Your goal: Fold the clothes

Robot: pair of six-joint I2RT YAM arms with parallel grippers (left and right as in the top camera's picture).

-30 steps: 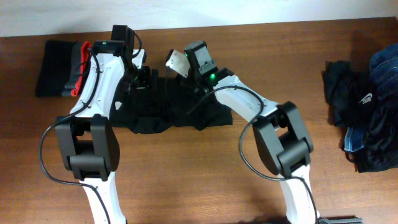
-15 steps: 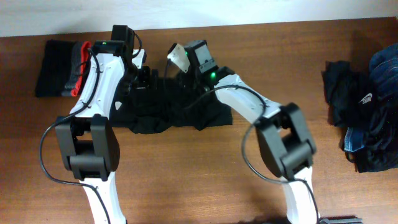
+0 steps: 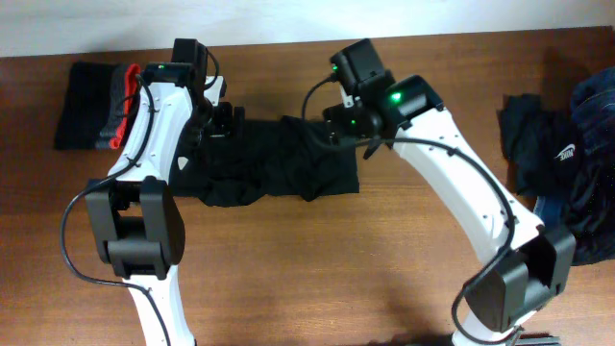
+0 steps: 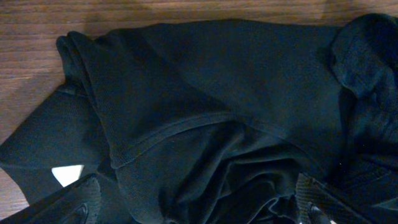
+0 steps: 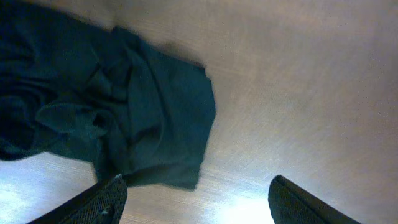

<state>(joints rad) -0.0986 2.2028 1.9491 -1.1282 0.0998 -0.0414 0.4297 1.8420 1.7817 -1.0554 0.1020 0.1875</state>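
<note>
Wooden table (image 3: 288, 279), rumpled black shirt (image 3: 269, 178) at its middle.
Shirt lies bunched directly under the left gripper (image 4: 199, 208), whose jaws are spread wide and empty, probably poised to pinch a hem. The right gripper (image 5: 199, 199), likewise spread and empty, hangs beside the shirt's edge.

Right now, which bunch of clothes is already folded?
The neat stack at far left; the black shirt is rumpled, the right-hand heap jumbled.
</note>
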